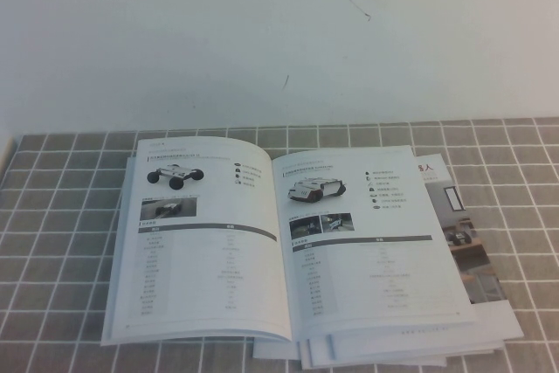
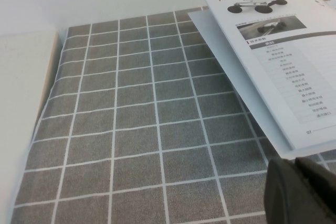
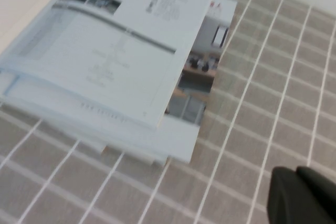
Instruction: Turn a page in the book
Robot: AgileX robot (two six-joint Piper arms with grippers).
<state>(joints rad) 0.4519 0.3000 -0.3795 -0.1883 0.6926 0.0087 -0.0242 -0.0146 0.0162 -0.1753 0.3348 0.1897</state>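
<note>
Grey checked cloth [image 1: 61,207] with white grid lines covers the table. One book [image 1: 279,246] lies open in the lower middle of the high view, its two facing white pages each showing a wheeled robot above a table of text; a photo cover [image 1: 467,242] pokes out beneath at the right. Farther back rises one white wall [image 1: 279,32]. Neither arm appears there. Each wrist view's lower right corner shows a dark piece of the left gripper [image 2: 302,190] and right gripper [image 3: 302,195]; I cannot tell their finger state.
</note>
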